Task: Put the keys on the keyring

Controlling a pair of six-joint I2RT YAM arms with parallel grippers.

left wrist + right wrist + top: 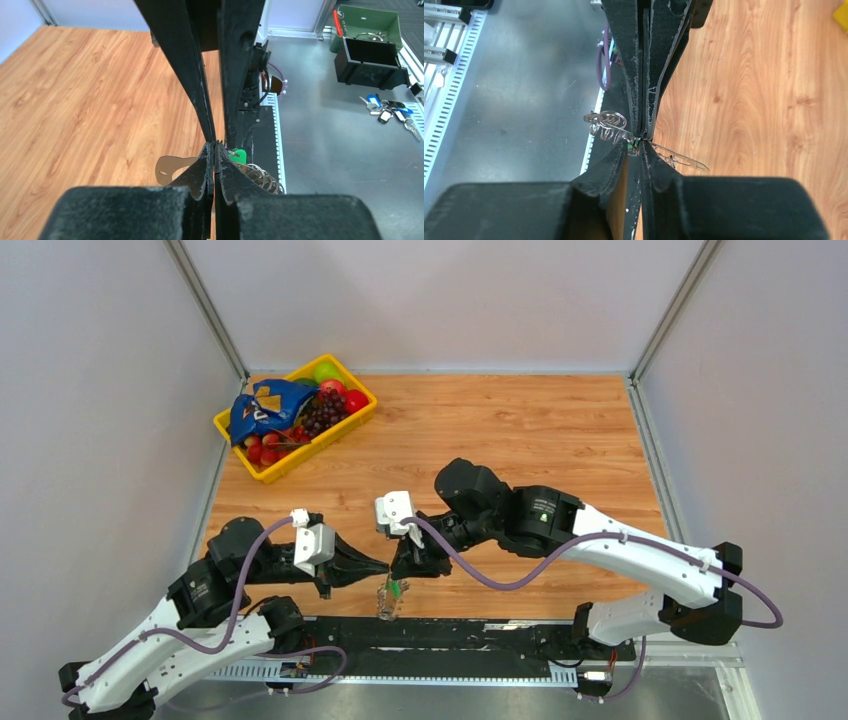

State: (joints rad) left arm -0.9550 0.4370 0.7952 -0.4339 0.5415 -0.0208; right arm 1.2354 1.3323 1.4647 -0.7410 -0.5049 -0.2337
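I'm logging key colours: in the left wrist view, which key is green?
The key beside the coiled wire rings; the loose bunch on the grey metal surface shows blue and black heads.

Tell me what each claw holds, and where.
Left claw pinches the keyring at the wire between coils and flat tag; right claw touches there, grip unclear.

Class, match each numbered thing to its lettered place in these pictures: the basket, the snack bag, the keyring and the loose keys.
Things
1. yellow plastic basket
2. blue crinkled snack bag
3. silvery coiled wire keyring
4. loose bunch of keys with blue and black tags

Places
A. lying on the fruit
B. far left corner of the wooden table
C. grey metal surface off the table
D. where both arms' black fingers meet

Pairs: 1-B, 2-A, 3-D, 4-C
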